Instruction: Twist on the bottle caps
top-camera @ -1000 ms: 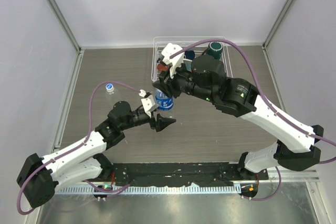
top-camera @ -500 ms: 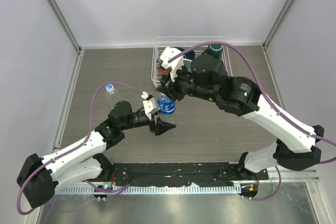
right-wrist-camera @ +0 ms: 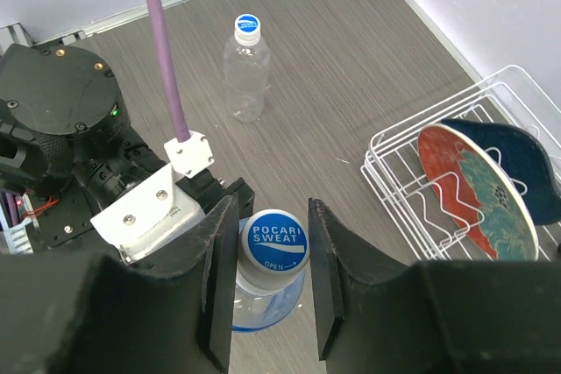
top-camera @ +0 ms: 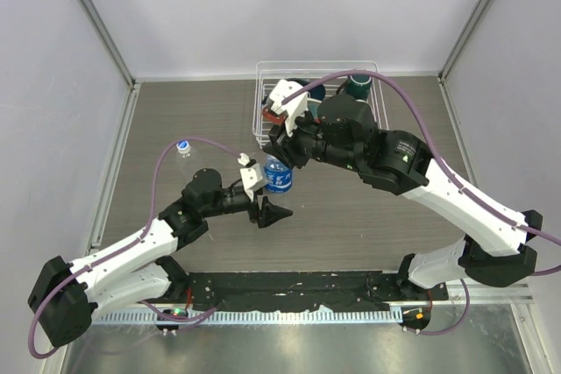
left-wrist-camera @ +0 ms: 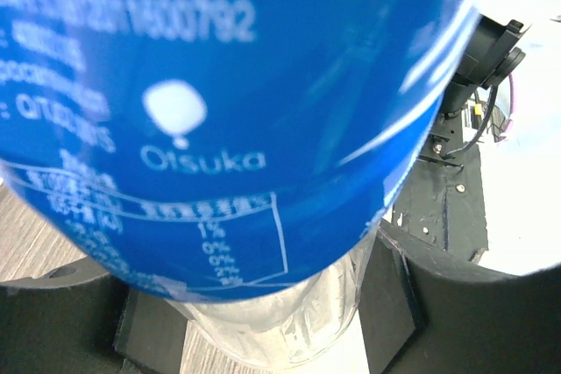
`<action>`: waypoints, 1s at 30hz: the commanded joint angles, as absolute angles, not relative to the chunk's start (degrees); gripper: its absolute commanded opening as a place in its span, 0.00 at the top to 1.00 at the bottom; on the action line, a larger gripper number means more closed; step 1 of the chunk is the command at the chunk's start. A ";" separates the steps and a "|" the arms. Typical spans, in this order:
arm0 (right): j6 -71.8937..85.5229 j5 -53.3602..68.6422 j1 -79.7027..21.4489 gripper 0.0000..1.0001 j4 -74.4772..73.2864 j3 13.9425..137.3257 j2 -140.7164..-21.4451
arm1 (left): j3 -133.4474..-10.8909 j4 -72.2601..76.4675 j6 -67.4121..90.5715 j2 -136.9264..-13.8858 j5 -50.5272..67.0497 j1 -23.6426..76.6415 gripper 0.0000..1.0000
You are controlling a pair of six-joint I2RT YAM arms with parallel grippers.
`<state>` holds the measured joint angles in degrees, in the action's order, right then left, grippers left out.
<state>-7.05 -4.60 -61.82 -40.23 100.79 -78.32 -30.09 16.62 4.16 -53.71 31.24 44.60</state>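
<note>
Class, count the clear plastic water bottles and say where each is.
2. The blue-labelled clear plastic bottle is held above mid-table, gripped by both grippers; the plain unlabelled clear bottle stands alone near the table's left side. Others may be hidden.

I read the clear plastic bottle with a glossy blue film label (left-wrist-camera: pixel 219 129) and its smooth blue-and-white plastic cap (right-wrist-camera: pixel 275 239). The right gripper's fingers (right-wrist-camera: pixel 219 286) look like matt black plastic. The grey wood-grain table top (right-wrist-camera: pixel 368 67) is matt, and the white wire rack (right-wrist-camera: pixel 421 208) looks like coated metal.

labelled bottle (left-wrist-camera: pixel 219 111) — blurred, cropped at edges
</note>
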 commanded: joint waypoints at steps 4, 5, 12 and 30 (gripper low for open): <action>-2.11 -12.03 -61.79 0.99 -44.82 100.90 -80.85 | -34.10 24.17 2.91 -53.35 27.35 44.03 1.00; -1.41 -12.74 -61.79 0.99 -45.43 101.16 -81.82 | -34.28 24.43 2.55 -53.44 26.99 44.12 1.00; 5.00 -21.44 -61.79 0.99 -49.48 103.62 -87.36 | -35.24 25.22 1.32 -54.32 23.21 43.77 1.00; 6.86 -26.37 -62.31 0.70 -40.35 101.95 -82.88 | -33.66 29.09 2.55 -54.05 19.51 42.63 1.00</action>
